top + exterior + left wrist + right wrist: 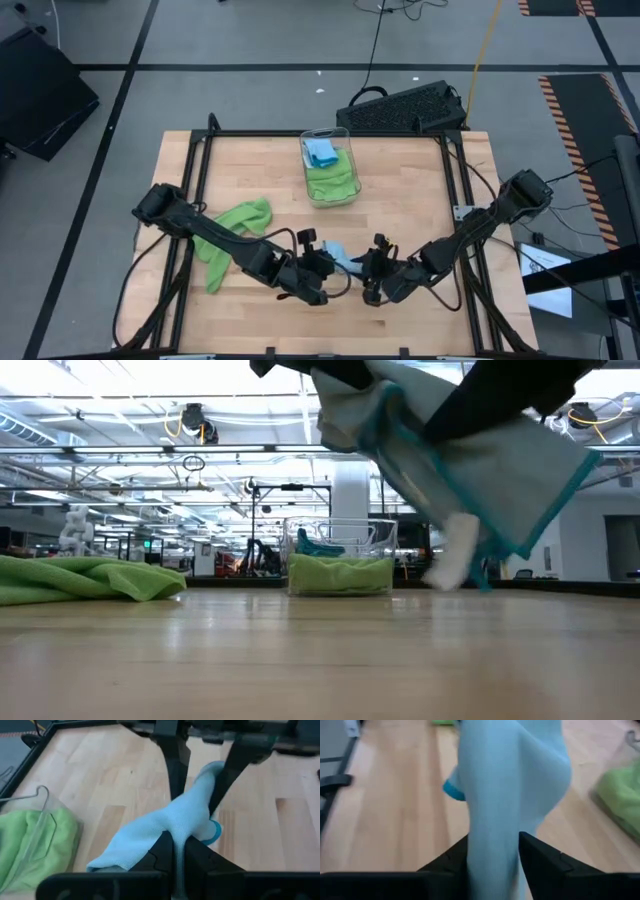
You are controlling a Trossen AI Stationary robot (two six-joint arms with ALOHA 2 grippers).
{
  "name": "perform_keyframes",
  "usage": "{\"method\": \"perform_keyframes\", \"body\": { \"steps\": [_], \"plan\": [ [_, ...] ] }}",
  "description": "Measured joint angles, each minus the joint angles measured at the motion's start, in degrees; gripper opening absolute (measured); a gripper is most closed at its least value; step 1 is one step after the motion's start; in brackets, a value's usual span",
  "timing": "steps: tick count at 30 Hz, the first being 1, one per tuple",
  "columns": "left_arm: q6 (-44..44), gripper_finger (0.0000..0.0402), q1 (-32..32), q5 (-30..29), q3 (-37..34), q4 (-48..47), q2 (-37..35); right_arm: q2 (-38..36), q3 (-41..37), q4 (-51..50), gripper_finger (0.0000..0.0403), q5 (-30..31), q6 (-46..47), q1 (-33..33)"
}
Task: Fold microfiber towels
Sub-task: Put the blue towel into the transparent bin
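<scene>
A light blue microfiber towel (347, 264) with teal edging and a white tag (455, 555) hangs bunched between my two grippers, above the table's near middle and clear of the wood (470, 470). My left gripper (322, 270) is shut on it. My right gripper (372, 268) faces it from the right; its fingers stand apart with the towel's other end (492, 820) running between them. A lime green towel (240, 228) lies crumpled flat on the table's left part. My left gripper pinches a bunched fold of the blue towel (175, 832) between its two fingers, slanting down from the table's left. The cloth runs on from the fingers toward the other gripper and hangs clear of the table. My right gripper has the towel's bunched end between its open fingers; the cloth lies against one finger (222, 785), with bare wood showing beside the other. The fingers slant down from the table's right. Whether this end rests on them, I cannot tell.
A clear plastic bin (344, 135) stands at the far middle with green and blue towels inside. A black frame rail (320, 134) runs around the tabletop. Bare wood lies between the bin and my grippers and at the near right.
</scene>
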Motion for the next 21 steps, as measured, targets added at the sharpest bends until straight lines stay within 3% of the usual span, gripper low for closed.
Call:
{"method": "perform_keyframes", "body": {
  "steps": [13,17,21],
  "plan": [
    [4.1,0.0024,-0.2,0.7,0.0,-5.6,-0.4,-0.6,0.0,0.4,0.0178,-7.2,0.1,1.4],
    [11.2,0.0024,-1.9,0.4,0.0,-5.4,-0.4,-0.6,0.0,0.1,0.0180,-4.9,1.3,4.0],
    [24.3,0.0024,-5.0,-1.8,0.0,-5.2,-0.4,-0.6,0.0,0.1,0.0180,0.6,-0.4,7.3]
  ]
}}
